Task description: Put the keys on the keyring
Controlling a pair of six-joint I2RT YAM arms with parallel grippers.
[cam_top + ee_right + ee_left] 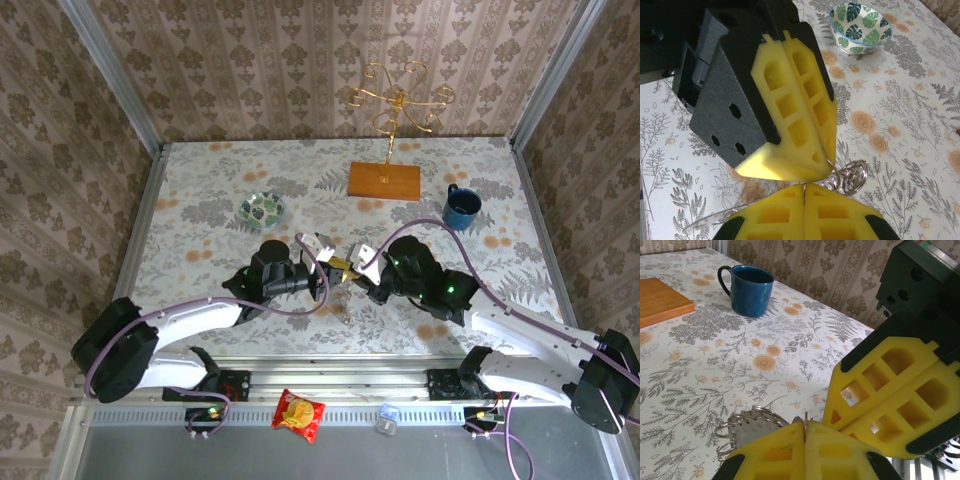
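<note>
Left pincer (pixel 805 436): my yellow foam pads are pressed together on the key cluster (pixel 747 430), a flat dull-grey metal piece with silver wire rings looped around it. The cluster sticks out to one side of the pads.

Right pincer (pixel 805 196): my pads are also pressed together, tip to tip against the left pincer. I cannot tell whether they trap any part of the cluster. One coiled wire ring projects beside the point where both tips meet.

Position: the cluster sits over the floral worktop (pixel 700 365), at its near middle, between my two arms.

Surroundings: a leaf-patterned bowl (pixel 861 24) stands further back on the left and a dark blue mug (pixel 751 286) further back on the right. A wooden base (pixel 385 181) carrying a gold wire stand (pixel 400 95) stands between them at the rear.
</note>
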